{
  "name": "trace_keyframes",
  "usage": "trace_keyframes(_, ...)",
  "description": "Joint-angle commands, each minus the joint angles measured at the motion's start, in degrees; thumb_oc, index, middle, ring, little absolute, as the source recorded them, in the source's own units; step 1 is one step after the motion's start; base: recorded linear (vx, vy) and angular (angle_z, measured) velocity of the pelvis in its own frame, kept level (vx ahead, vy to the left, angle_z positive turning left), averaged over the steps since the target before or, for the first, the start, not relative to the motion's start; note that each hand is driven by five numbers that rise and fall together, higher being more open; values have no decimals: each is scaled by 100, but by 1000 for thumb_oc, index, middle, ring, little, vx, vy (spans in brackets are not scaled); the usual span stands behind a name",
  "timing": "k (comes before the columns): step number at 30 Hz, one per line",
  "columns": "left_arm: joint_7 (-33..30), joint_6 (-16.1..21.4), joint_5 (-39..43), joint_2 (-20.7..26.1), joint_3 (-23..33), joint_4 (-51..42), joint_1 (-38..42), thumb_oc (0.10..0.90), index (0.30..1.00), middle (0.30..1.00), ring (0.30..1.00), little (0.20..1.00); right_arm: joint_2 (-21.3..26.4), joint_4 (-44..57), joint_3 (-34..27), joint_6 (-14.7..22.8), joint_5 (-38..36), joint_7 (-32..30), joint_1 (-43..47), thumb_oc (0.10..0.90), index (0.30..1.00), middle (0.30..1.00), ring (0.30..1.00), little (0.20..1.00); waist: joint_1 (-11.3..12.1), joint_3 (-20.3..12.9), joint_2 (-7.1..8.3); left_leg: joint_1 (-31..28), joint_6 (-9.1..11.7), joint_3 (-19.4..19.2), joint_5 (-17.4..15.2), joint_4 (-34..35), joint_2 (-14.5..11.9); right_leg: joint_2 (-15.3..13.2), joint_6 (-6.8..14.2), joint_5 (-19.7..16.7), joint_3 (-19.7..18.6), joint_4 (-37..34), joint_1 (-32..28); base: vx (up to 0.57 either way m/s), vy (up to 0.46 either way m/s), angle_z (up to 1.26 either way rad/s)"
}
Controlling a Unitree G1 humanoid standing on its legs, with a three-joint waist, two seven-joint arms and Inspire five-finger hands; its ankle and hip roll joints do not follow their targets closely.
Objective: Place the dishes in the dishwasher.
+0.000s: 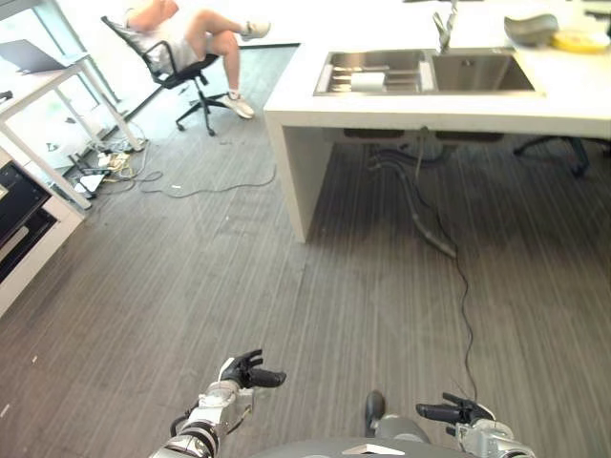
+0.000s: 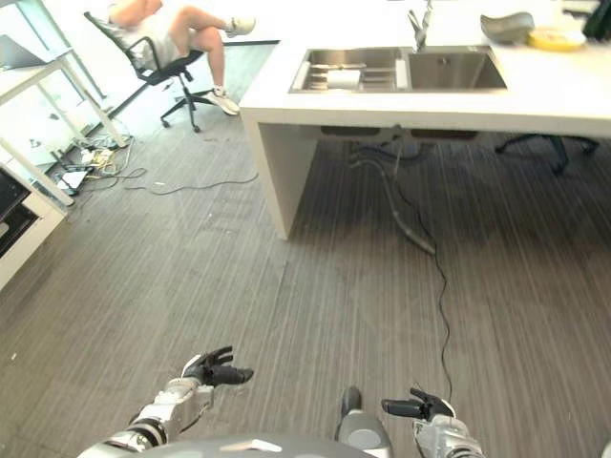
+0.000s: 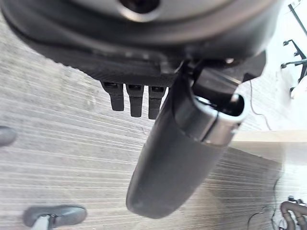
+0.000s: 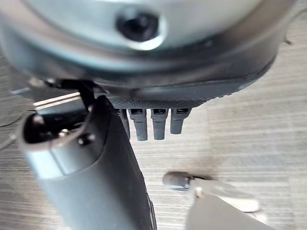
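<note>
A grey bowl (image 1: pixel 530 27) and a yellow plate (image 1: pixel 580 40) lie on the white counter (image 1: pixel 430 110) at the far right, past the double sink (image 1: pixel 425 72). A white roll (image 1: pixel 368 81) rests in the sink's left basin. My left hand (image 1: pixel 250 370) hangs low over the floor at the near left, fingers (image 3: pixel 135 98) straight and empty. My right hand (image 1: pixel 449 412) hangs at the near right, also empty, with relaxed fingers (image 4: pixel 153 122). Both hands are far from the counter.
A person sits on a black office chair (image 1: pixel 177 72) at the back left. A white desk (image 1: pixel 48 95) and a dark appliance front (image 1: pixel 19 205) stand along the left. Cables (image 1: pixel 191 186) and a grey hose (image 1: pixel 425 224) lie on the floor near the counter.
</note>
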State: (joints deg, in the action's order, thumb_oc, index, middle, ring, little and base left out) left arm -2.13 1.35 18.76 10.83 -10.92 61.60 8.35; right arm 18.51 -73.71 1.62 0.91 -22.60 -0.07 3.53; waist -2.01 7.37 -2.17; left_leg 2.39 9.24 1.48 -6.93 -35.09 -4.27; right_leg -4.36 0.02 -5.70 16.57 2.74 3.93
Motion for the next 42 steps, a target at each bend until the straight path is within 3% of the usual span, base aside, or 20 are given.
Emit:
trace_keyframes(1,-82,325,430,542,14,-969,459,800,900,900,900,900,398,-151,121,-14,-34,-100,31,800,900,900,900,900,113,158,87,-227,-300,-373,1603,-723,177,4,344,-45,-303,-116,136,463,-374,-17)
trace_keyframes(3,-100,352,705,651,23,-1656,517,800,900,900,900,900,463,-232,128,-86,6,-122,7,800,900,900,900,900,419,224,125,721,-584,-484,1064,-630,476,114,304,215,-401,-271,-327,395,-149,-9)
trace_keyframes(4,-100,352,705,651,23,-1657,517,800,900,900,900,900,463,-232,128,-86,6,-122,7,800,900,900,900,900,418,222,127,722,-584,-484,1067,-627,478,112,305,215,-400,-270,-325,489,-29,-3)
trace_keyframes(6,-82,482,893,855,215,-2293,419,800,900,900,900,900,474,-184,116,-59,73,-42,-91,800,900,900,900,900,720,198,96,1044,-650,-552,948,1154,599,214,456,403,-537,-577,-830,475,-20,-33)
trace_keyframes(10,-82,480,894,857,215,-2296,418,800,900,900,900,900,472,-183,117,-59,74,-42,-91,800,900,900,900,900,721,194,115,1028,-653,-559,981,1204,617,196,459,400,-540,-578,-824,238,-4,-46)
trace_keyframes(11,-66,692,1302,1447,658,-3327,471,800,900,900,900,900,465,-210,40,-20,199,64,-168,800,900,900,900,900,1084,233,45,1317,-510,-605,1708,3930,605,548,510,761,-758,-769,-1552,1139,19,-8)
trace_keyframes(15,-87,819,1516,1798,992,-4065,433,800,900,900,900,900,318,-293,91,-67,321,171,-271,800,900,900,900,900,1257,63,87,1322,-592,-871,1831,4009,498,727,467,1102,-934,-615,-1841,598,35,-32)
trace_keyframes(18,-102,938,1500,2135,1124,-4485,570,800,900,900,900,900,147,-525,112,-100,484,267,-363,800,900,900,900,900,1437,-158,293,1019,-774,-721,1933,4009,649,699,632,1123,-1107,406,-1777,533,105,-82)
trace_keyframes(19,-110,941,1426,2237,1104,-4754,696,800,900,900,900,900,106,-733,-83,-197,434,374,-480,800,900,900,900,900,1323,-210,394,639,-911,-767,1715,4009,781,501,1219,321,-1034,1673,-1388,423,127,-70)
trace_keyframes(21,-104,1031,1400,2354,1015,-5021,921,800,900,900,900,900,158,-730,-210,-194,356,451,-486,800,900,900,900,900,1039,-105,214,311,-1004,-699,1545,4009,689,408,1471,-367,-1009,3244,-661,378,152,1)
trace_keyframes(22,-104,1031,1400,2351,1017,-5021,923,800,900,900,900,900,161,-730,-211,-195,355,450,-482,800,900,900,900,900,1048,-117,194,331,-1000,-703,1556,4009,665,430,1467,-390,-1014,3237,-639,313,179,66)
trace_keyframes(23,-155,1107,1382,2376,1050,-5197,1024,800,900,900,900,900,195,-661,-213,-201,379,443,-416,800,900,900,900,900,882,-24,-53,5,-1051,-708,1383,4009,510,255,1498,-346,-729,4186,-62,323,186,59)
trace_keyframes(24,-170,1123,1373,2378,1046,-5289,1065,800,900,900,900,900,187,-648,-219,-199,394,439,-390,800,900,900,900,900,802,43,-120,-174,-1095,-699,1271,4009,513,64,1439,-200,-609,4535,232,487,224,33)
trace_keyframes(28,-203,1255,1362,2433,922,-5458,1371,800,900,900,900,900,205,-469,-228,-178,256,463,-413,800,900,900,900,900,585,129,-113,-570,-1021,-519,950,4009,621,-284,1030,431,-320,2429,420,402,-18,3)
trace_keyframes(29,-205,1252,1360,2433,922,-5462,1368,800,900,900,900,900,204,-467,-228,-179,256,463,-416,800,900,900,900,900,569,143,-128,-590,-1015,-500,946,4009,603,-264,1025,414,-293,2377,368,360,-206,35)
trace_keyframes(30,-222,1321,1339,2412,938,-5704,1432,800,900,900,900,900,223,-410,-248,-189,286,463,-481,800,900,900,900,900,559,136,-59,-706,-905,-465,737,4009,644,-566,1048,229,-319,723,419,415,-256,30)
trace_keyframes(32,-367,1411,1165,2275,965,-5777,1536,800,900,900,900,900,172,-523,-354,-204,239,480,-559,800,900,900,900,900,490,123,-10,-916,-796,-300,512,4009,604,-872,1217,-260,-625,-167,590,533,-280,21)
trace_keyframes(37,-362,1438,847,2055,862,-5886,1552,800,900,900,900,900,46,-753,-384,-255,278,638,-717,800,900,900,900,900,349,-97,116,-1609,-668,-112,33,3973,507,-1017,1462,-777,-869,-273,477,505,-255,19)
trace_keyframes(40,-349,1487,785,2002,922,-6058,1418,800,900,900,900,900,29,-733,-162,-227,483,678,-745,800,900,900,900,900,266,-251,56,-1725,-518,-9,-57,3612,106,-743,1317,-467,-828,53,439,364,-318,26)
trace_keyframes(42,-353,1494,805,1919,931,-5977,1366,800,900,900,900,900,31,-701,21,-204,578,665,-704,800,900,900,900,900,247,-287,-6,-1548,-382,41,337,2961,-147,-486,1105,-166,-725,163,325,385,-479,-5)
